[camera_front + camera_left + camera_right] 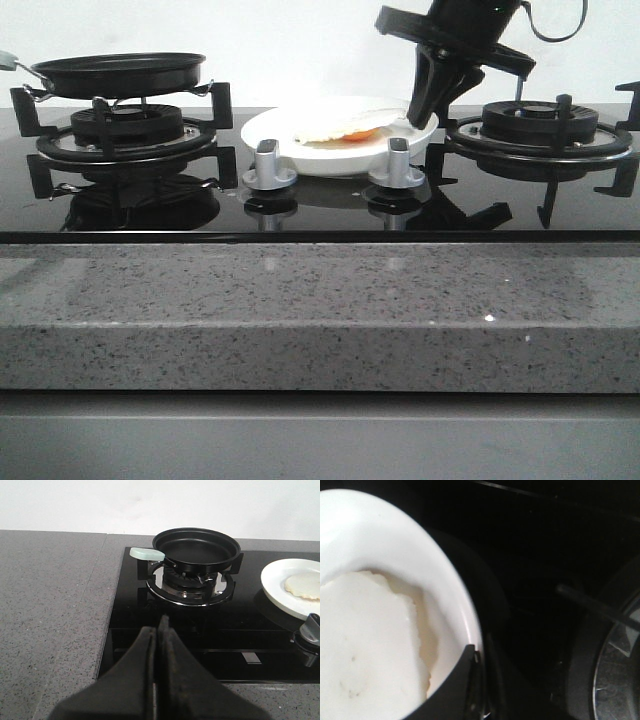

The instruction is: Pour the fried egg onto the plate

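Between the two burners, the fried egg (335,128) is lying folded on the plate (270,128). Right gripper (425,105) is hanging at the plate's rim, jaws clenched on it. Left gripper (159,630) is hovering over the surface (50,605), jaws pressed together, empty.

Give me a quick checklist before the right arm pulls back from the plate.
1. Floppy off-white fried egg on the round glossy white plate: ok.
2. Black frying pan empty, back on the left burner: ok.
3. Right gripper at the plate's right rim; clear of the rim: not ok.
4. Left gripper shut, holding nothing, away from the pan: ok.
5. Egg lying flat: not ok, it looks folded, the orange yolk showing underneath.
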`<action>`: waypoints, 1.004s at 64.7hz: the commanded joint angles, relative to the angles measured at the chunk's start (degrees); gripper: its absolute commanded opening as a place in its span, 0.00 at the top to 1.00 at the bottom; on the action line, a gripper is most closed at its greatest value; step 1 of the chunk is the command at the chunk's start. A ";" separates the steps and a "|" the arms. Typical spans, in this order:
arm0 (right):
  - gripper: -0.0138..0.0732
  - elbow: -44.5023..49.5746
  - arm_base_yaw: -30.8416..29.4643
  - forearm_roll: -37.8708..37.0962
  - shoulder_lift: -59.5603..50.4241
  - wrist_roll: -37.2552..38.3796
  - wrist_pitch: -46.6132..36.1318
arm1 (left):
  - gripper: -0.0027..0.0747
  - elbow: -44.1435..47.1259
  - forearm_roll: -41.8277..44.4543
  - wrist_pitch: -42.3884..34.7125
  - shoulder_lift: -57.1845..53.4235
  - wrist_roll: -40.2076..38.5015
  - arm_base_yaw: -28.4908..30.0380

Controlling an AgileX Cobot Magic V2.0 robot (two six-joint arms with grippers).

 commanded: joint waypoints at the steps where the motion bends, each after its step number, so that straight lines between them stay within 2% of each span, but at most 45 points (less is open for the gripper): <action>1: 0.68 -1.88 -0.19 1.12 -3.97 -0.16 4.80 | 0.99 -1.50 -0.64 -5.02 0.54 -0.12 -0.35; 7: 0.66 -1.88 -0.19 0.20 -4.43 -0.09 4.80 | 0.99 -1.50 -0.64 -5.02 0.54 -0.12 -0.35; 13: 0.70 -2.00 -0.19 -3.32 -5.81 1.35 4.80 | 0.99 -1.50 -0.64 -5.02 0.54 -0.12 -0.35; 24: 0.93 -2.00 -0.19 -7.38 -8.87 1.76 4.80 | 0.99 -1.50 -0.64 -5.02 0.54 -0.12 -0.35; 37: 0.91 -1.63 -0.19 -8.47 -13.57 1.76 5.10 | 0.99 -1.50 -0.64 -5.02 0.54 -0.12 -0.35; 45: 0.91 1.75 0.33 -13.14 -18.53 2.45 5.10 | 0.99 -1.50 -0.64 -5.02 0.54 -0.12 -0.35; 54: 0.91 10.14 0.28 -19.56 -25.58 4.19 5.10 | 0.99 -1.50 -0.64 -5.02 0.54 -0.12 -0.35; 65: 0.91 25.46 -1.70 -20.78 -35.57 4.29 5.10 | 0.99 -1.50 -0.64 -5.02 0.54 -0.12 -0.35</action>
